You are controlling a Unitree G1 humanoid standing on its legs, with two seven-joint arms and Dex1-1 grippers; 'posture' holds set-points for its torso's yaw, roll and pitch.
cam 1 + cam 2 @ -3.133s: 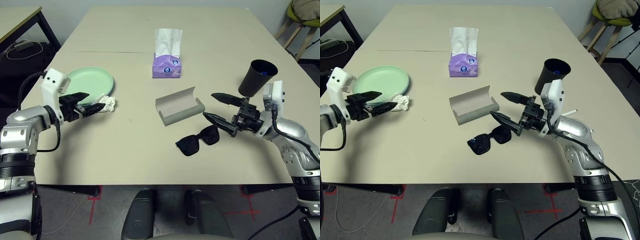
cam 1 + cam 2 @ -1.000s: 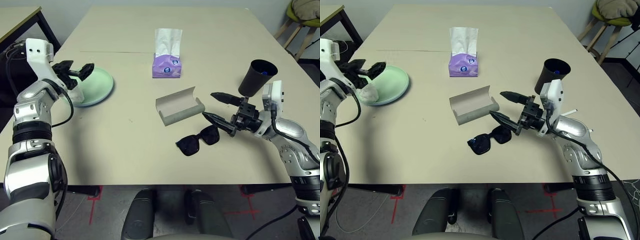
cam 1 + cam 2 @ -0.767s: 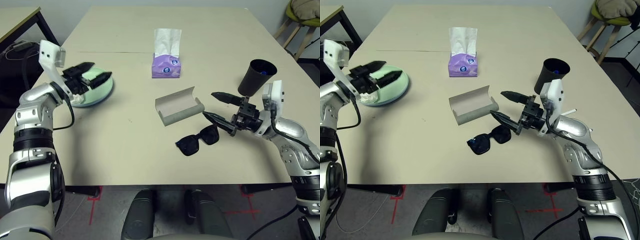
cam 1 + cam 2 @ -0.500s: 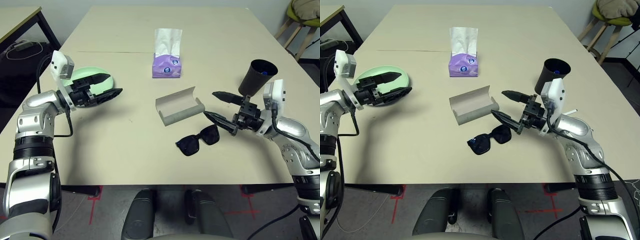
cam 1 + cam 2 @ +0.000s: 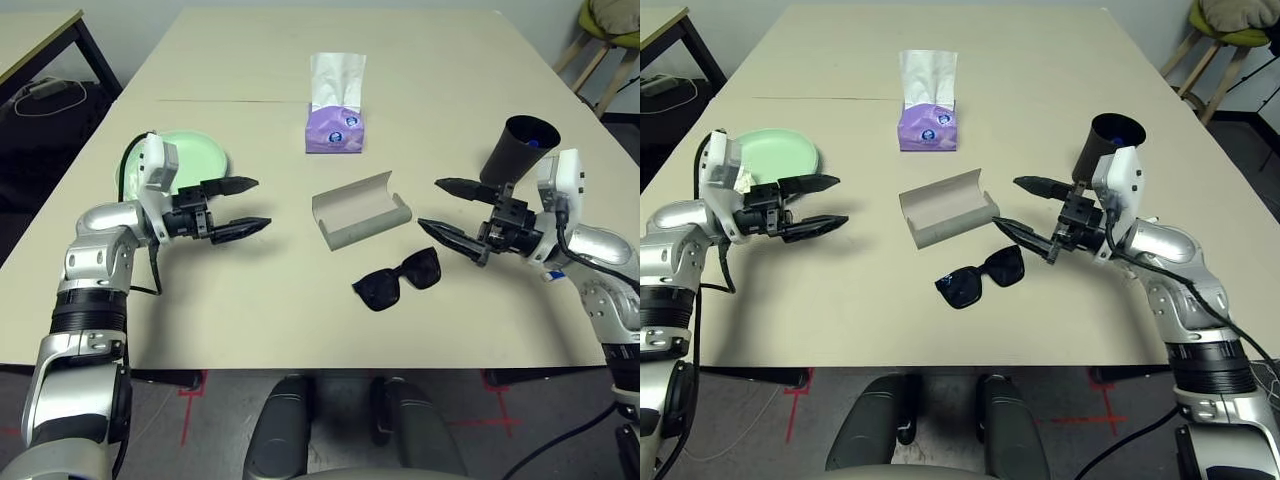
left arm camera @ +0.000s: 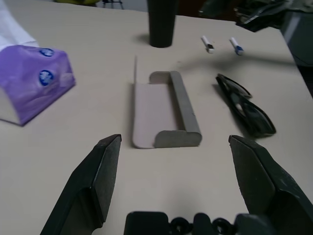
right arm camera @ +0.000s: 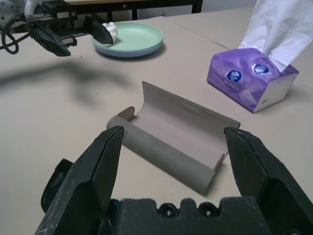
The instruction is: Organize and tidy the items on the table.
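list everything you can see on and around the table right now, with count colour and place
plates: 2, mint green stacked on pale blue, table's left side
tissue: 1, crumpled white, on the plates
tissue box: 1, purple, white tissue sticking up, far centre
glasses case: 1, grey-green, open, centre
sunglasses: 1, black, beside the case on its near side
cup: 1, black, right side
marker pens: 2, white, near the cup
table: 1, beige
stool: 1, green-cushioned, far right
left gripper: 1, black fingers open, right of the plates
right gripper: 1, black fingers open, right of the case
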